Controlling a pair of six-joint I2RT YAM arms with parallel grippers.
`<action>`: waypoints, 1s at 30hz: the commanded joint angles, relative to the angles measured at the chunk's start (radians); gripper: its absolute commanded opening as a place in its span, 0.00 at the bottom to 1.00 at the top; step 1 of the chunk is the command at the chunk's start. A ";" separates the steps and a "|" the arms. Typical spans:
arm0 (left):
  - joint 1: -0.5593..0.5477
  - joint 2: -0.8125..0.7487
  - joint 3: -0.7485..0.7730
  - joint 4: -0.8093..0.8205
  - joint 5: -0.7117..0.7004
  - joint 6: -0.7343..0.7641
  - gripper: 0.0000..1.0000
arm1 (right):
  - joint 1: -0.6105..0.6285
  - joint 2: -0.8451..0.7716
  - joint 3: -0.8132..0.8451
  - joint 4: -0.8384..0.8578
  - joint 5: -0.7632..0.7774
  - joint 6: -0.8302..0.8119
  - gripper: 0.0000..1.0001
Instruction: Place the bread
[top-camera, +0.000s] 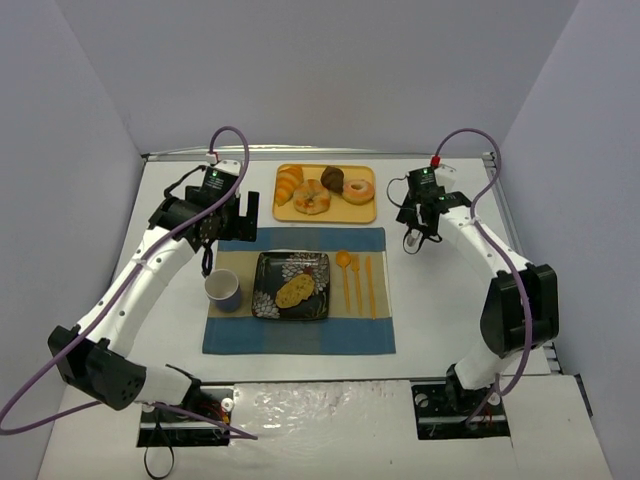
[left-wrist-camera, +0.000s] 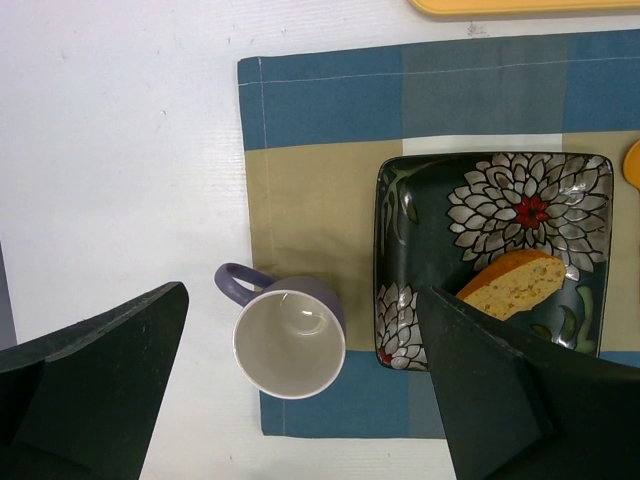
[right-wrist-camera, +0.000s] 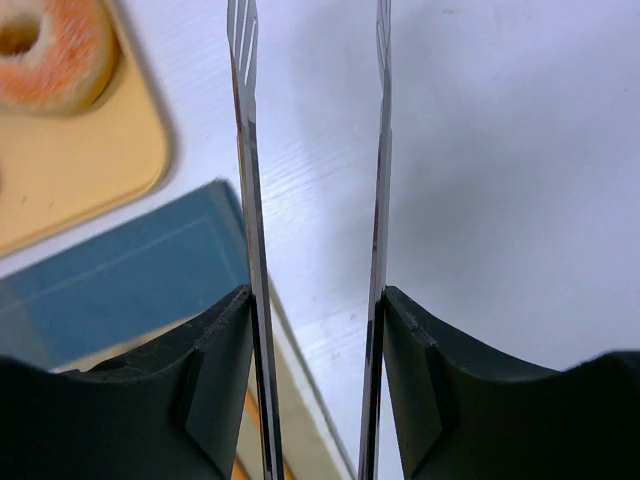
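Observation:
The bread (top-camera: 293, 291), a flattish golden-tan piece with dark speckles, lies on the black flowered plate (top-camera: 266, 303) in the middle of the placemat. In the left wrist view the bread (left-wrist-camera: 510, 285) rests near the plate's (left-wrist-camera: 400, 200) lower right, partly behind my finger. My left gripper (top-camera: 226, 226) hovers open above and to the left of the plate, its jaws (left-wrist-camera: 300, 295) straddling the mug. To the right of the mat, my right gripper (top-camera: 415, 236) is shut on metal tongs (right-wrist-camera: 245, 150). The tongs' arms stand apart with nothing between them.
A purple mug (top-camera: 223, 289) stands upright at the mat's left edge, close to the plate. An orange spoon, fork and knife (top-camera: 356, 280) lie right of the plate. A yellow tray (top-camera: 325, 213) behind the blue-and-tan placemat (top-camera: 300, 338) holds a croissant (top-camera: 288, 183) and doughnuts (top-camera: 358, 190).

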 joint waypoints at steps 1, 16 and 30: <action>0.012 -0.062 0.039 0.004 -0.025 0.023 0.97 | -0.076 0.054 -0.016 0.186 0.077 -0.008 0.47; 0.018 -0.083 0.028 -0.002 -0.018 0.026 0.97 | -0.117 0.247 -0.036 0.239 0.068 -0.017 0.62; 0.020 -0.073 0.049 -0.013 -0.021 0.024 0.97 | -0.117 0.270 -0.075 0.236 0.074 -0.026 0.97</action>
